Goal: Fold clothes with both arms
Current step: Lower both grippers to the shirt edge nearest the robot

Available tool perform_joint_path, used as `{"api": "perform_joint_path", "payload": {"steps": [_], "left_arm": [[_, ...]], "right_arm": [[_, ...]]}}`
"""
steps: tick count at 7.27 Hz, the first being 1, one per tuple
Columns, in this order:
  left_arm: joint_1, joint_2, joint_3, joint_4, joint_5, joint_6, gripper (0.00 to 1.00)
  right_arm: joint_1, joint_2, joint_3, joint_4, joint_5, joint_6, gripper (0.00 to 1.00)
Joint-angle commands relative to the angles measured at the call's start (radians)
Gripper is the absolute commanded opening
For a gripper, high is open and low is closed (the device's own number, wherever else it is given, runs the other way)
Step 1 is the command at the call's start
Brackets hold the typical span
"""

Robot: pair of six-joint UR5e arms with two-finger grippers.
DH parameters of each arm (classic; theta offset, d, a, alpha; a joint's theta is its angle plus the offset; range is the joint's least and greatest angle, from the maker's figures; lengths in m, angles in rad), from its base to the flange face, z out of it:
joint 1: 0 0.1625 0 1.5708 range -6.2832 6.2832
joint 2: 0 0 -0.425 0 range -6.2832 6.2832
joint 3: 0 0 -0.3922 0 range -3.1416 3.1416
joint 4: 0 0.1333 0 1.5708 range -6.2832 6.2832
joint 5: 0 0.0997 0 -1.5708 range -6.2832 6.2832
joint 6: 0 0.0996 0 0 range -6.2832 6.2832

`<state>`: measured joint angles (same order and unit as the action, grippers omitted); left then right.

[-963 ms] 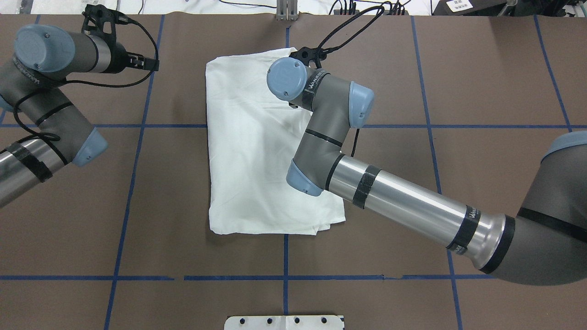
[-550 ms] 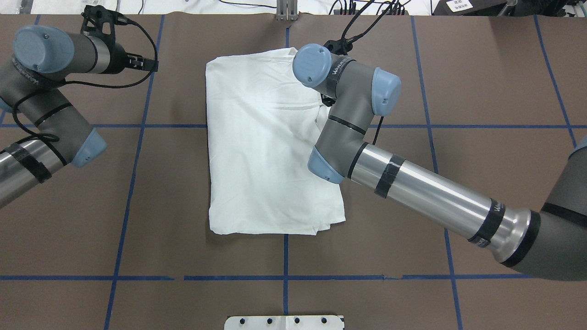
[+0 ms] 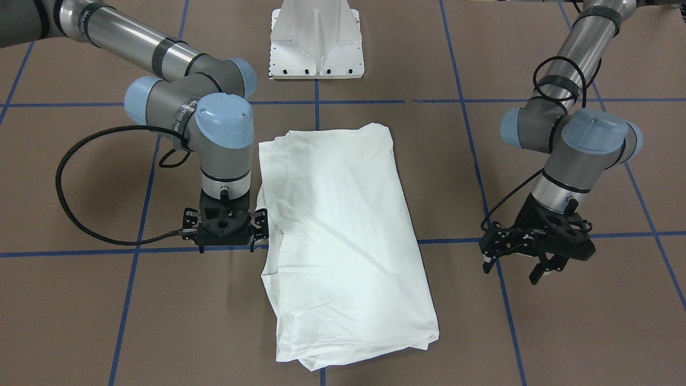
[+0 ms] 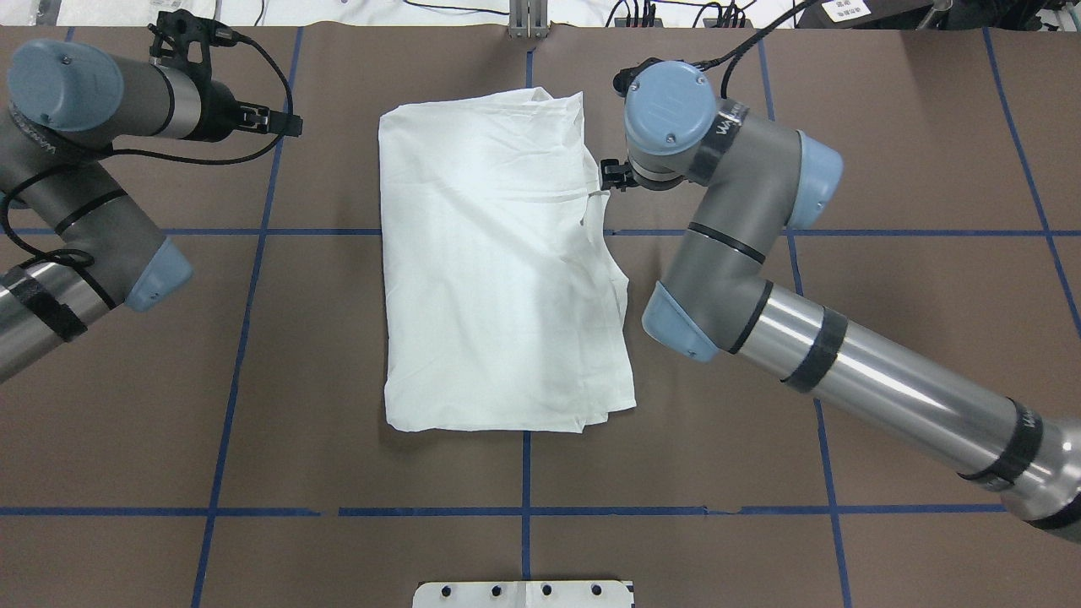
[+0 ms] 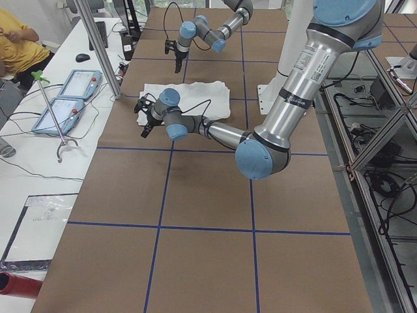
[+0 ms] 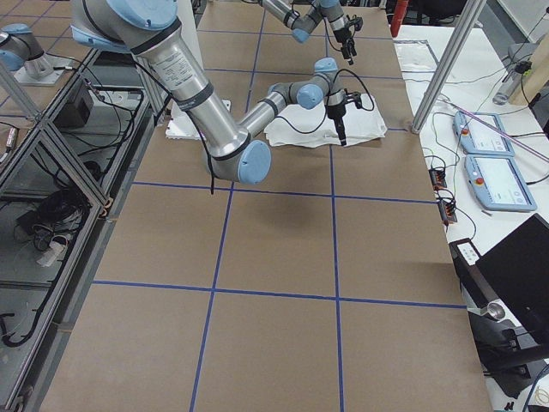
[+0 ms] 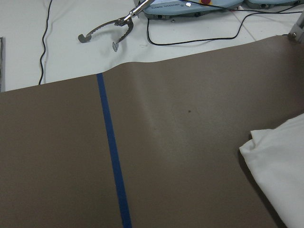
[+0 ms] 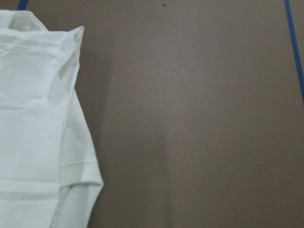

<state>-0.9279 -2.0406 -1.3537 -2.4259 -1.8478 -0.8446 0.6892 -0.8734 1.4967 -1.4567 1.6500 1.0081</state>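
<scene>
Matte brown table (image 4: 887, 127); folded white shirt (image 4: 490, 270); left gripper (image 3: 512, 269) spread, empty; right gripper (image 3: 225, 236) spread, empty.

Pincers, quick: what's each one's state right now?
Left pincer: open, holding nothing.
Right pincer: open, holding nothing, beside the shirt.

**Bright, even light from above**

The white shirt (image 3: 343, 230) is close to blown out at its middle in the front-facing view, its folds faint. Soft shadows lie on the brown table cover (image 3: 134, 321) just beside the shirt's edges. Glare streaks the silver tube of the right arm (image 4: 878, 388) near the shirt. Both wrist views look soft and slightly grainy.
</scene>
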Motion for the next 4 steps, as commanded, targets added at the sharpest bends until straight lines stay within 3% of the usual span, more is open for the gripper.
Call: {"api": "perform_joint_path", "payload": {"steps": [1,3,4], "left_arm": [[0.064,0.08,-0.149,0.007,-0.018,-0.135,1.0],[0.201,0.153,-0.284,0.011,-0.004,-0.29,1.0],[0.289,0.178,-0.329,0.014,0.046,-0.368,1.0]], "right_arm": [[-0.066,-0.175,0.242,0.099,0.016,0.21,1.0],[-0.211,-0.289,0.397,0.098,-0.129,0.361,1.0],[-0.252,-0.308,0.41,0.096,-0.177,0.419,1.0]]}}
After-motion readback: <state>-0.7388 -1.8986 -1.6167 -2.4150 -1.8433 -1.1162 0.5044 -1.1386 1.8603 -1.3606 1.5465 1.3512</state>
